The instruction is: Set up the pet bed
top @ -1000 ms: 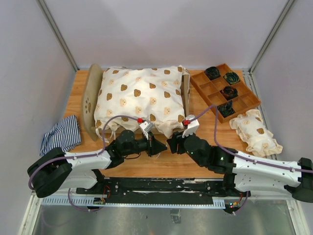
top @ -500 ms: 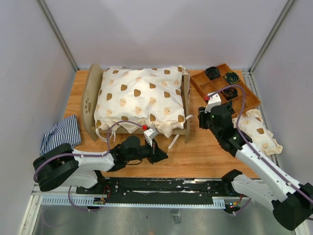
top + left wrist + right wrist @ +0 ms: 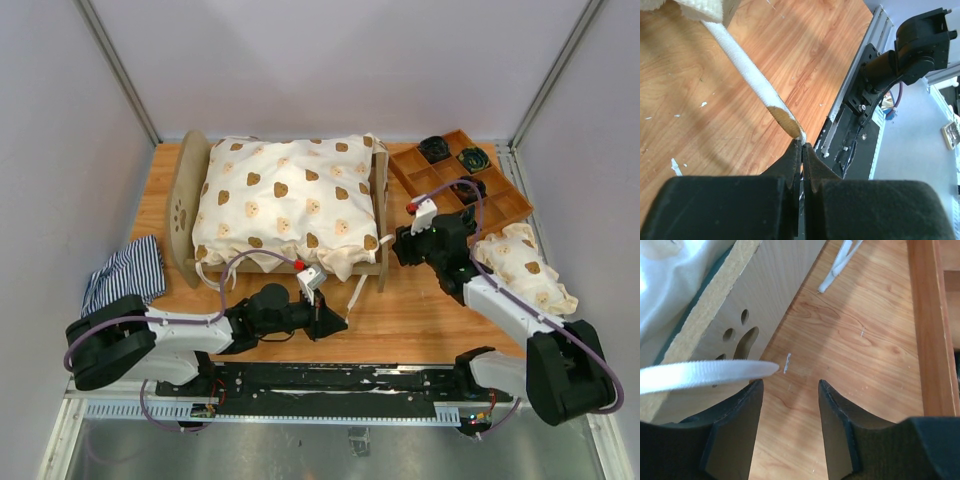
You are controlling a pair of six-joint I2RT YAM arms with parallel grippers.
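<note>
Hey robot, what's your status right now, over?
Left gripper shut on white tie. Right gripper open beside pet bed footboard, holding nothing. Bear-print cushion on the bed. A second tie crosses in front of right gripper.

1. The pet bed point(image 3: 186, 205): pale plywood, paw-print cutout.
2. Its quilt point(image 3: 285, 200): cream, dotted with brown bear faces.
3. The small pillow point(image 3: 522, 268): same cream bear print.
4. The cloth point(image 3: 125, 272): navy-and-white stripes.
5. The tray point(image 3: 420, 182): reddish brown.
6. The tabletop point(image 3: 420, 310): orange wood grain.
</note>
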